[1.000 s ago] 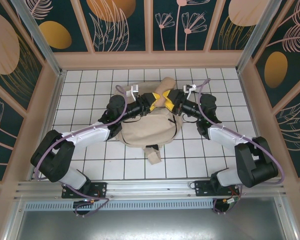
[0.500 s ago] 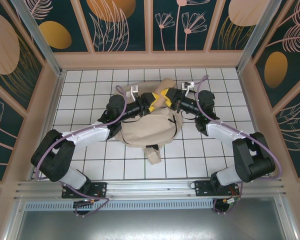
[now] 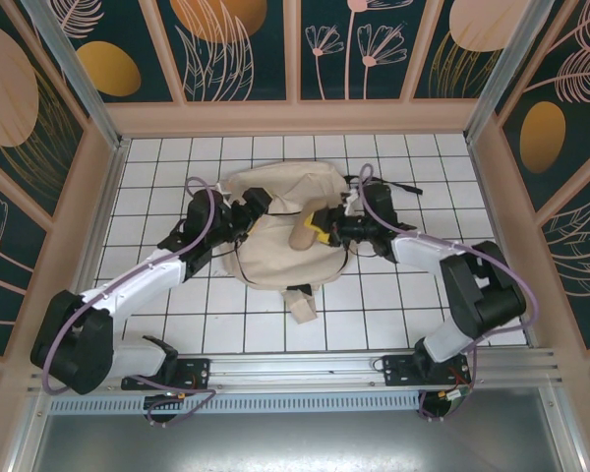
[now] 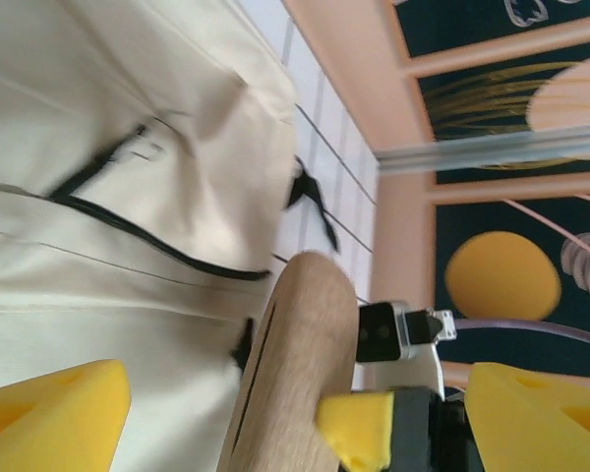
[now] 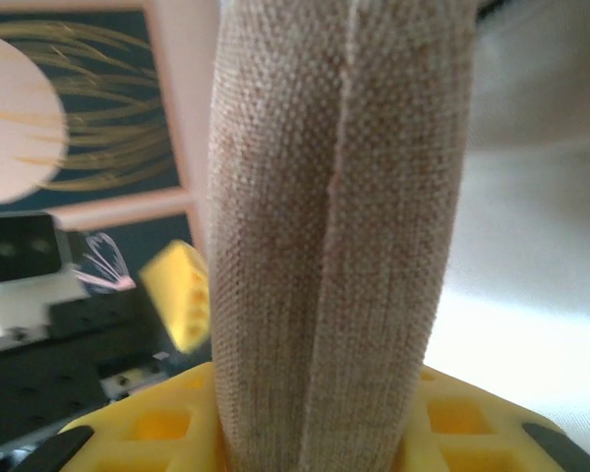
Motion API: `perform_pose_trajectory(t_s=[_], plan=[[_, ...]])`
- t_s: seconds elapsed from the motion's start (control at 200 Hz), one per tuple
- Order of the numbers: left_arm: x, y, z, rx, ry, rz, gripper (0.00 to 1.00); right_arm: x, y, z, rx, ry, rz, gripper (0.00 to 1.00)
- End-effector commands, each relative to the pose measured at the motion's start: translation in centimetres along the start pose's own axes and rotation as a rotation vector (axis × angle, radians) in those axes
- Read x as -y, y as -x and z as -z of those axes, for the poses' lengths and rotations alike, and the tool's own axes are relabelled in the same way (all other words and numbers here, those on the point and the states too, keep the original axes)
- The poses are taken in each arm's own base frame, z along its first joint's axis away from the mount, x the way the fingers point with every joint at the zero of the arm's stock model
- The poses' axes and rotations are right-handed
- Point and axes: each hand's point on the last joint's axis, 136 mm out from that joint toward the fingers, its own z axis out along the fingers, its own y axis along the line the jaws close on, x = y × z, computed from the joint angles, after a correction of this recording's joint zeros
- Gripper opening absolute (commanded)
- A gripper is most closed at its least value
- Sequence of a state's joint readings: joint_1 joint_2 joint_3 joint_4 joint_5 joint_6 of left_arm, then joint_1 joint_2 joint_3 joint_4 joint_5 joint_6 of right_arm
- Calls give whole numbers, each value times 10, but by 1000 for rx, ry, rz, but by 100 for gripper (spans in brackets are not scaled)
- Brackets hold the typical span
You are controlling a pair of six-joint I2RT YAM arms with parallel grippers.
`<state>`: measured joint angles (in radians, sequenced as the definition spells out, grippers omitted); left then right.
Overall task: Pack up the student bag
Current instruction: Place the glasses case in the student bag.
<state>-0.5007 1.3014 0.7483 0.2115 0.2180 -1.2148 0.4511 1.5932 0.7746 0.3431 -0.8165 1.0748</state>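
The student bag (image 3: 275,251), a large cream canvas backpack with dark zipper lines (image 4: 147,236), lies flat in the middle of the tiled floor. A woven beige pouch is held above the cloth. My right gripper (image 3: 324,233) is shut on that pouch (image 5: 334,216), with yellow pads on both sides of it (image 5: 320,433). My left gripper (image 3: 259,208) hovers over the bag's left half with its yellow fingers spread wide (image 4: 295,423). The pouch (image 4: 300,354) stands between them, and a right fingertip (image 4: 359,428) shows beside it.
A beige strap end (image 3: 303,307) sticks out at the bag's near edge. A black strap (image 3: 398,184) trails off its far right corner. Wooden walls (image 3: 295,118) ring the white tiled floor (image 3: 157,177), with bare tiles to either side of the bag.
My left gripper opened, let go and drew back to the left. My right gripper shut on the pouch and moved left and nearer. The bag's top stayed where it was.
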Motion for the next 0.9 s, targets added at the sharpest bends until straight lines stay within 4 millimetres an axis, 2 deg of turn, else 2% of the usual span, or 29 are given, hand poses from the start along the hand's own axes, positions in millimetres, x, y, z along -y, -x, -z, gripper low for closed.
perform_pose_trajectory(t_s=[0.0, 0.23, 0.34, 0.44, 0.56, 0.756, 0.896], plan=[[-41, -4, 2, -3, 154, -83, 86, -4, -21, -19, -128, -3, 47, 32], [-61, -20, -16, -78, 162, -65, 81, 15, -26, -34, -193, -31, -5, 32], [-65, -25, -22, -110, 162, -71, 78, 18, -30, -34, -206, -45, -3, 33], [-70, -28, -27, -125, 168, -67, 77, 20, -24, -34, -202, -46, -26, 33], [-73, -30, -30, -136, 172, -63, 77, 18, -3, -36, -147, -49, -10, 33], [-80, -32, -33, -147, 185, -55, 76, 13, 41, -45, -60, -28, -16, 34], [-85, -35, -33, -156, 193, -47, 74, 21, 51, -51, -49, -31, -63, 36]])
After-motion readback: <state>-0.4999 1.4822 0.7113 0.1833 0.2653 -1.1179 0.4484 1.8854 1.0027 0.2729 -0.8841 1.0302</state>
